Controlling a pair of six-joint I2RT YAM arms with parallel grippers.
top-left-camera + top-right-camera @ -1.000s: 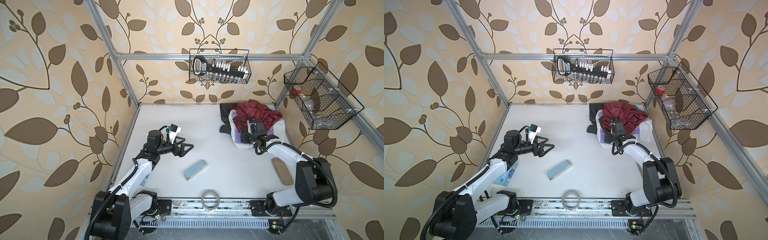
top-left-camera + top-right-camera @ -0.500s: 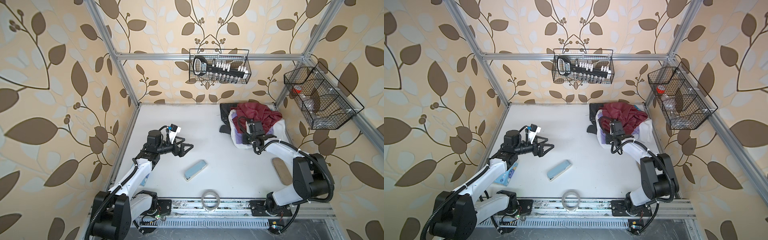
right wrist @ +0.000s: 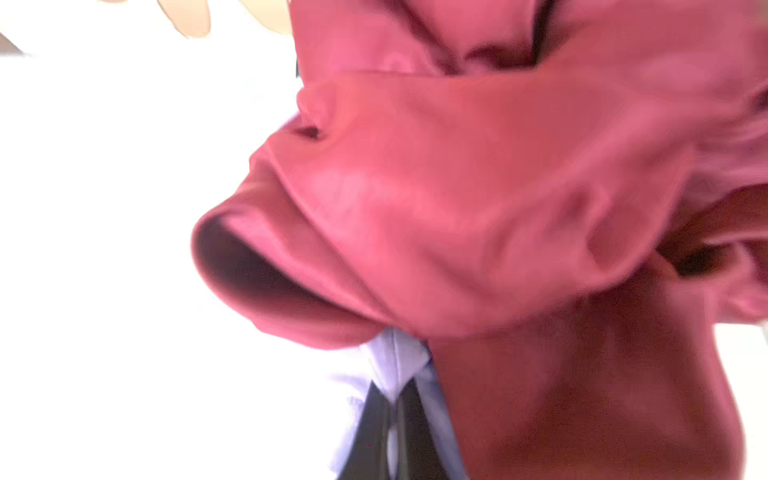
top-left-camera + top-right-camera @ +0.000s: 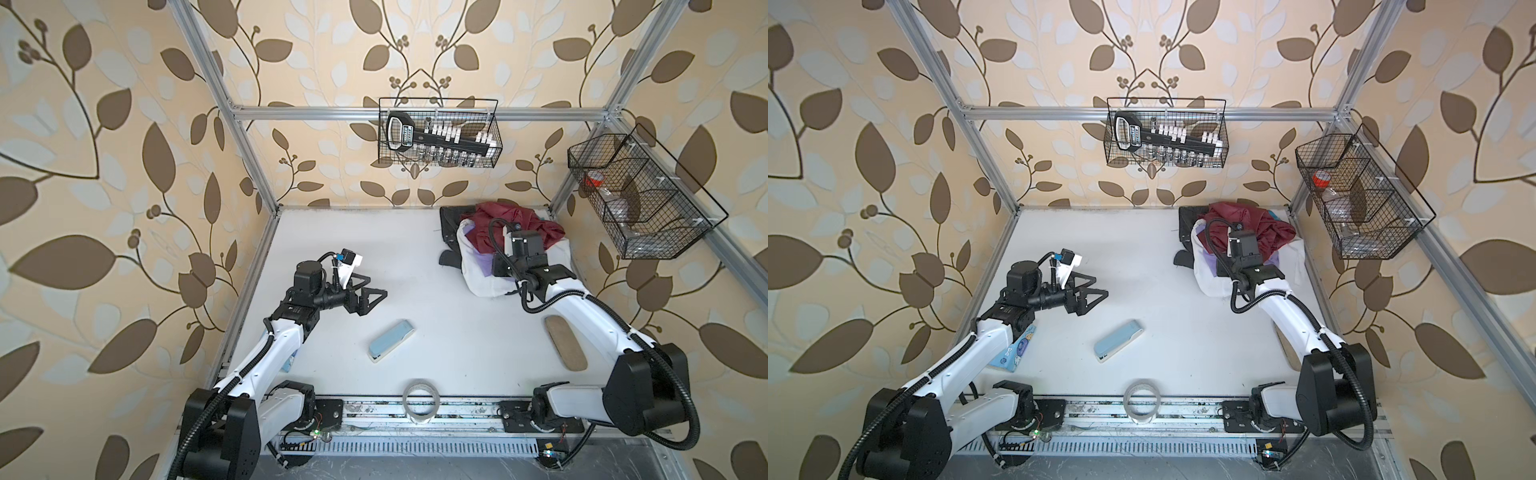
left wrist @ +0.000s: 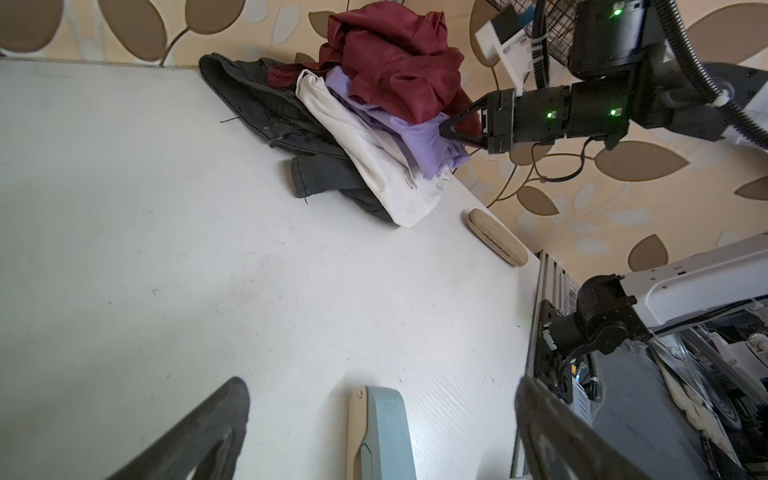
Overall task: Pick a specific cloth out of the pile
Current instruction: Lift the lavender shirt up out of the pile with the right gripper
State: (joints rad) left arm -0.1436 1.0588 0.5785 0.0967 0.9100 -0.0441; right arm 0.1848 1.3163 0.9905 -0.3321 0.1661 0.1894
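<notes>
A white table (image 4: 353, 249) is seen from above, walled with leaf-patterned paper, with a robot arm mounted at each near corner. In the far right corner lies the pile (image 4: 471, 245) of cloths. A maroon cloth (image 4: 478, 218) is heaped on top, a white cloth (image 4: 476, 276) spills toward the near side, and a dark denim garment (image 5: 257, 99) spreads out beneath on the left. The lavender cloth (image 5: 415, 137) is sandwiched inside the pile, under the maroon cloth and over the white one, with only a folded edge showing on the pile's near side. The right gripper (image 5: 446, 131) reaches into the pile at that edge. In the right wrist view its two dark fingers (image 3: 370, 428) are pressed together, with a fold of lavender fabric pinched between their tips and maroon fabric bulging just above. The lavender cloth has not left the pile. The left gripper (image 4: 376, 286) hovers over the left middle of the table, well apart from the pile, its jaws spread wide and holding nothing. Nearer than it, a light-blue case (image 4: 390, 340) lies flat at a slant. A roll of tape (image 4: 421, 402) sits at the middle of the near edge. A tan oval block (image 4: 565, 343) lies near the right edge, beside the right arm.
</notes>
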